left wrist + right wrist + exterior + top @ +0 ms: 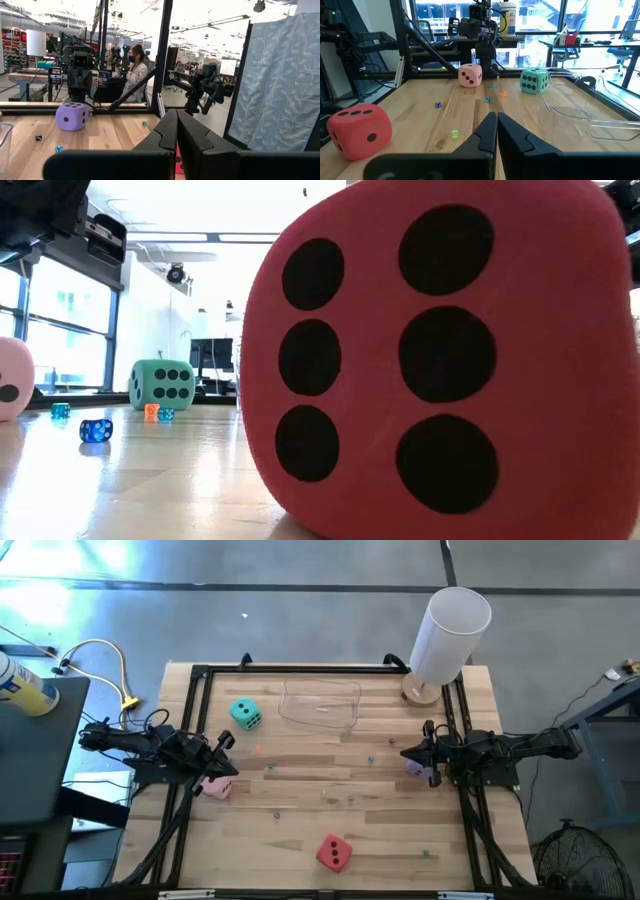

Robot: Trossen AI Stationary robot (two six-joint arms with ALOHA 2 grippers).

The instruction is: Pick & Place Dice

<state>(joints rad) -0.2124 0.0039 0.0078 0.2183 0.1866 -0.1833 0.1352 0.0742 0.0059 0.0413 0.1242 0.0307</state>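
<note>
While both my grippers, left (228,740) and right (405,752), sit pinched shut and empty at the wooden table's (300,840) side edges, no soft cube is picked: teal die (245,714) near the clear plastic tray (320,703), pink die (215,785) at the left edge, purple die (416,769) at the right, red die (334,853) by the near edge. Next I judge I must open one gripper.

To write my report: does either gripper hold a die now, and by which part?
Nothing is held. The left gripper and the right gripper are both shut on nothing; the pink die and purple die rest on the table.

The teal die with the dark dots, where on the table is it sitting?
In the high view the teal die sits on the table's far left part, just left of the clear plastic tray and beyond the left gripper.
</note>
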